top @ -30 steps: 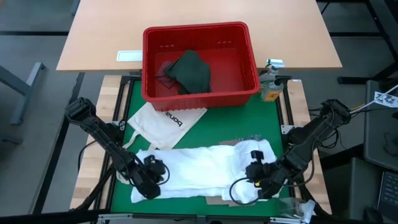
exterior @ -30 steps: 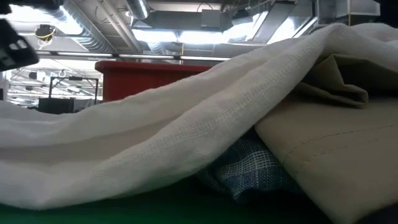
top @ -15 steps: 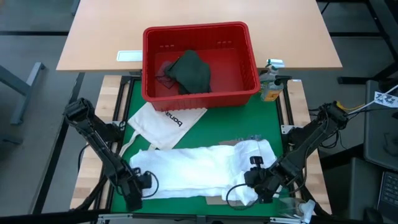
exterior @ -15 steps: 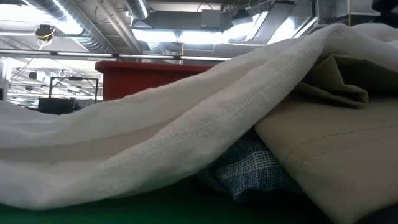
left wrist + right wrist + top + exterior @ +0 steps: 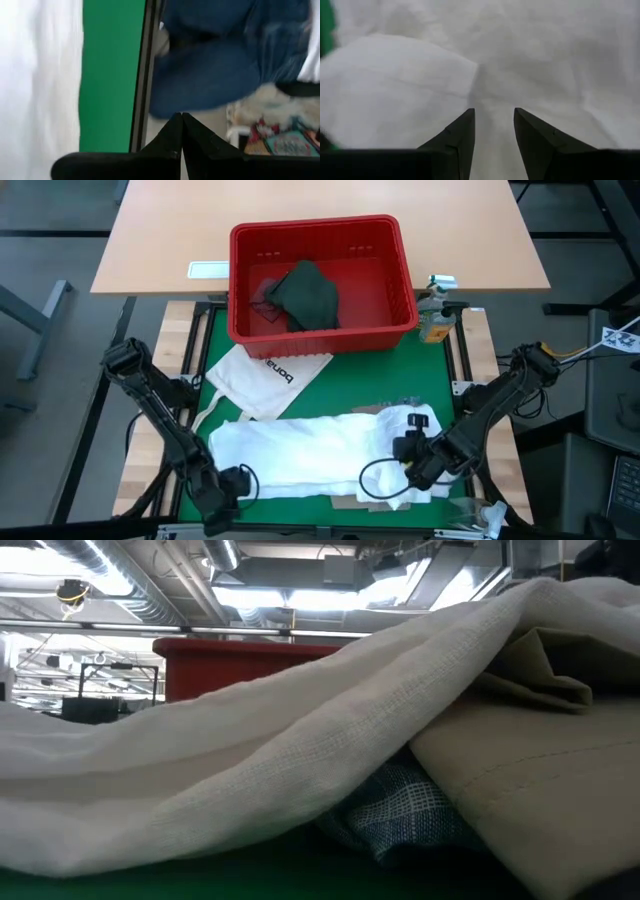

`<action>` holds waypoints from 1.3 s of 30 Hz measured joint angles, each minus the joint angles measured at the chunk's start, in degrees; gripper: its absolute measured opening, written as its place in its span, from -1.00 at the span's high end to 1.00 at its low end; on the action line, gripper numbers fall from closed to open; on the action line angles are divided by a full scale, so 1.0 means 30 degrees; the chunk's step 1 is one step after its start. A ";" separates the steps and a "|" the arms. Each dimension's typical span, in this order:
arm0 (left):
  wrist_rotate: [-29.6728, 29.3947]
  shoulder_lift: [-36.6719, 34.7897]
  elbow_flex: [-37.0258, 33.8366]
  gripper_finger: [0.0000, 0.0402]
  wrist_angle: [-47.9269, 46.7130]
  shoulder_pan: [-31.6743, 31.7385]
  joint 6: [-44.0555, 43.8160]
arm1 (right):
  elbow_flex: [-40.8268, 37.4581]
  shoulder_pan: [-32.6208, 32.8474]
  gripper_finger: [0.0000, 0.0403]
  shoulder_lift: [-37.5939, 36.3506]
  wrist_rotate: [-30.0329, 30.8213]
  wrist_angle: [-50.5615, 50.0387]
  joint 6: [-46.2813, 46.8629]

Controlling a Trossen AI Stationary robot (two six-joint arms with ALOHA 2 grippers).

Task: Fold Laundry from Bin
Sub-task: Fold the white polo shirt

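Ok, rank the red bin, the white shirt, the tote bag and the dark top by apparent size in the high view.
1. White shirt and red bin: too close to rank.
2. Tote bag.
3. Dark top, smallest.

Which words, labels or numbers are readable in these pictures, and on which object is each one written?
"bona": black lettering on the white tote bag, seen upside down in the high view; any further letters are hidden or unclear.
Label on the bottle beside the red bin: too small to read.
White card on the wooden table: no readable text.
Colourful packaging in the left wrist view: blurred, unreadable.
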 joint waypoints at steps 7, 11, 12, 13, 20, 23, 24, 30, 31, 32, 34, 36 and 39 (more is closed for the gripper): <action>-0.2889 0.0000 0.0000 0.99 0.0590 0.0708 0.1571 | 0.0000 -0.0965 0.32 0.0095 -0.2968 0.0866 -0.0131; -0.2930 0.0000 0.0000 0.99 0.0590 0.1023 0.2066 | 0.0000 -0.1659 0.32 0.0102 -0.2968 0.0934 0.0063; -0.2923 0.0000 0.0000 0.99 0.0590 0.1078 0.2088 | 0.0000 -0.1863 0.32 0.0102 -0.2970 0.0990 0.0266; -0.2930 0.0000 0.0000 0.99 0.0583 0.1119 0.2095 | 0.0000 -0.2052 0.32 0.0102 -0.3001 0.1016 0.0493; -0.2930 0.0000 0.0000 0.99 0.0569 0.1117 0.2103 | 0.0000 -0.3331 0.32 0.0102 -0.4977 0.1026 0.1003; -0.2930 0.0000 0.0000 0.99 0.0568 0.1117 0.2117 | 0.0000 -0.3449 0.32 0.0102 -0.5482 0.1026 0.1005; -0.2930 0.0000 0.0000 0.99 0.0561 0.1117 0.2117 | 0.0000 -0.3433 0.32 0.0102 -0.5607 0.1026 0.0992; -0.2937 0.0000 0.0000 0.99 0.0549 0.1117 0.2117 | 0.0000 -0.3413 0.32 0.0102 -0.7204 0.1027 0.0933; -0.2937 0.0000 0.0000 0.99 0.0536 0.1117 0.2125 | 0.0000 -0.3413 0.32 0.0102 -0.7297 0.1027 0.0892; -0.2937 0.0000 0.0000 0.99 0.0516 0.1117 0.2125 | 0.0000 -0.3413 0.32 0.0102 -0.7315 0.1031 0.0860; -0.2937 0.0000 0.0000 0.99 0.0510 0.1117 0.2125 | 0.0000 -0.3413 0.32 0.0102 -0.7322 0.1030 0.0860; -0.2937 0.0000 0.0000 0.99 0.0510 0.1117 0.2125 | 0.0000 -0.3413 0.32 0.0102 -0.7332 0.1036 0.0860; -0.2944 0.0000 0.0000 0.99 0.0507 0.1117 0.2125 | 0.0000 -0.3413 0.32 0.0109 -0.7671 0.1072 0.0859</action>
